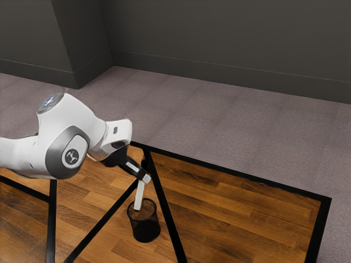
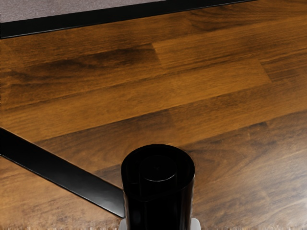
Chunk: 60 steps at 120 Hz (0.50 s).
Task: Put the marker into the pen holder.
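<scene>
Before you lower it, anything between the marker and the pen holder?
Nothing visible. The marker, held in my gripper, has its lower end at the open mouth of the pen holder; can't tell whether it's above the rim or already inside.

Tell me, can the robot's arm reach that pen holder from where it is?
Probably yes: the gripper has the marker between its fingers, with the marker's lower end at or over the open top of the pen holder, and I see nothing in the way.
</scene>
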Available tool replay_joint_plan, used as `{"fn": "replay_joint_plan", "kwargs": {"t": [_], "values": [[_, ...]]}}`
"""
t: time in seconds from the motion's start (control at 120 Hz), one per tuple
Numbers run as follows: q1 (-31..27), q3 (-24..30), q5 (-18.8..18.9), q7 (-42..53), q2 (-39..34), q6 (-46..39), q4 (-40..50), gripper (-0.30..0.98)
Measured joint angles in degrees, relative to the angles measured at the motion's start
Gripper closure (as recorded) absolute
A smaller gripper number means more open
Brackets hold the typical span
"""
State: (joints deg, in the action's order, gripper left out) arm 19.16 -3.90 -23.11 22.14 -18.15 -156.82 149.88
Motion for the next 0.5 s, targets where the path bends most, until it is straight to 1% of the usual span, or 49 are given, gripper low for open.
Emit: {"fn": "replay_joint_plan", "kwargs": {"t": [0.208, 0.5], "values": [[-0.17, -0.12, -0.46, 2.62, 0.51, -2.22, 0.69, 0.73], [-0.23, -0.20, -1.10, 5.78, 4.92, -9.75, 0.32, 0.73]]}}
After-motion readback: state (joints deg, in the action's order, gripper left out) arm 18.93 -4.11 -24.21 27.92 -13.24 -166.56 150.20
